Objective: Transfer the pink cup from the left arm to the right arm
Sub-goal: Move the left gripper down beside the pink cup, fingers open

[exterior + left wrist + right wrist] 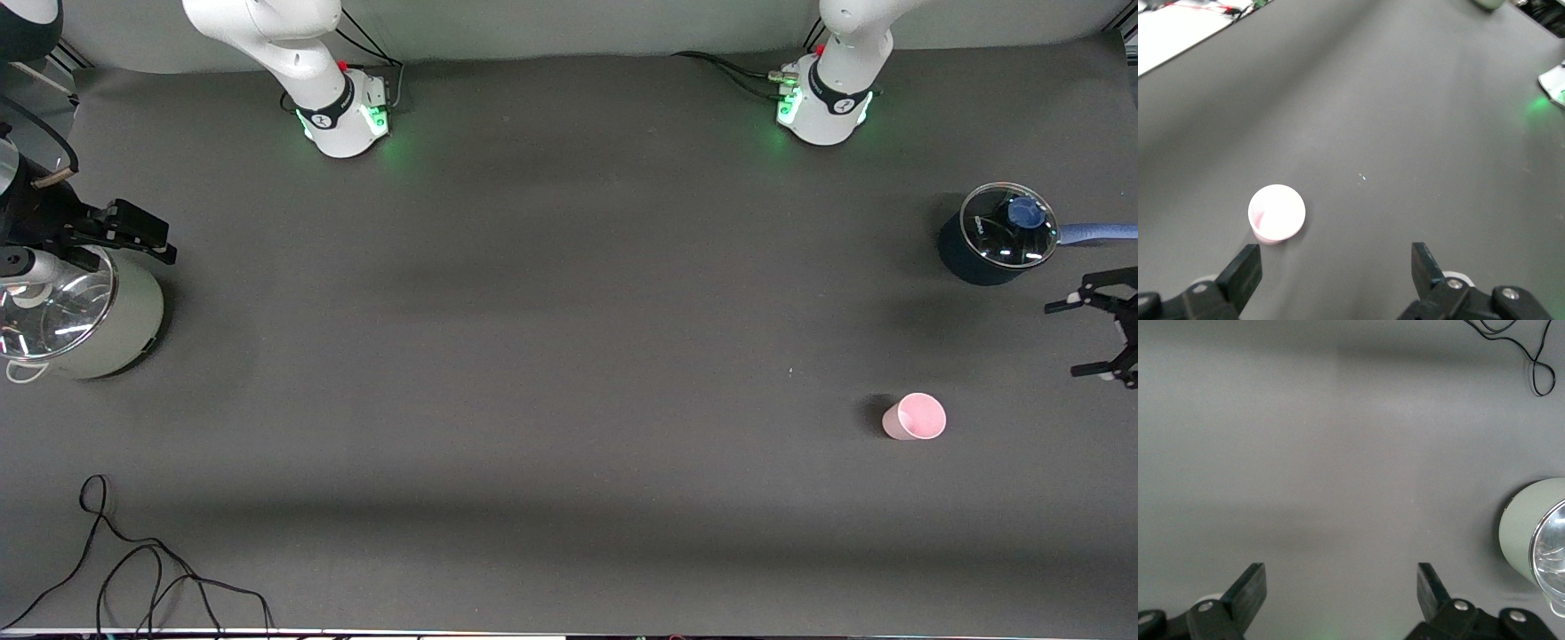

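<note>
One pink cup (914, 417) near left fingers (1245, 270).

Pink cup (914, 417) stands alone – bare mat all round; blue pot (996, 235) well apart.

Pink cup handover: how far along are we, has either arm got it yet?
Nothing is done yet. The pink cup stands upright on the table, untouched, nearer the front camera than the dark pot. In hand: the left gripper hangs open above the table beside the cup. The right gripper waits open over the pale green pot. Left: grasp, lift, transfer.
</note>
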### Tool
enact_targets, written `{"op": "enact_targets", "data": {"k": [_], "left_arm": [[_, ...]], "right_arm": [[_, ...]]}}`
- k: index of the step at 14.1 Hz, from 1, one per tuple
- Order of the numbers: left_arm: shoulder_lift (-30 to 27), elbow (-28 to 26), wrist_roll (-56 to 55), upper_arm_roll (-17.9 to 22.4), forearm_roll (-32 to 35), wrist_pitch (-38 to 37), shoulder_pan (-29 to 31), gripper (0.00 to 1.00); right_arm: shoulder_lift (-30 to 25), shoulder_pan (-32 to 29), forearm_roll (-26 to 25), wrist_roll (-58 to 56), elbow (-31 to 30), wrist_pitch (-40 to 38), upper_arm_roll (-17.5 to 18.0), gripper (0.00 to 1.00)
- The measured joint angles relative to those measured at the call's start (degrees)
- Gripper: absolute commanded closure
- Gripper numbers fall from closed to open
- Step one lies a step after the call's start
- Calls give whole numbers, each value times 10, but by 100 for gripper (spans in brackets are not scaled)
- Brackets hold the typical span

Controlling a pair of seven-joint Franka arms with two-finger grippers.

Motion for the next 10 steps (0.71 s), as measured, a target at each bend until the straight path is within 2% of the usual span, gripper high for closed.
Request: {"op": "enact_targets", "data": {"k": [4, 10], "left_arm": [[83, 1, 154, 0, -48, 23, 28, 0], [163, 0, 320, -2, -126, 42, 45, 0]], "right_arm": [[0, 0, 0, 0, 0, 0, 0, 0], [0, 0, 0, 0, 0, 0, 0, 0]]}}
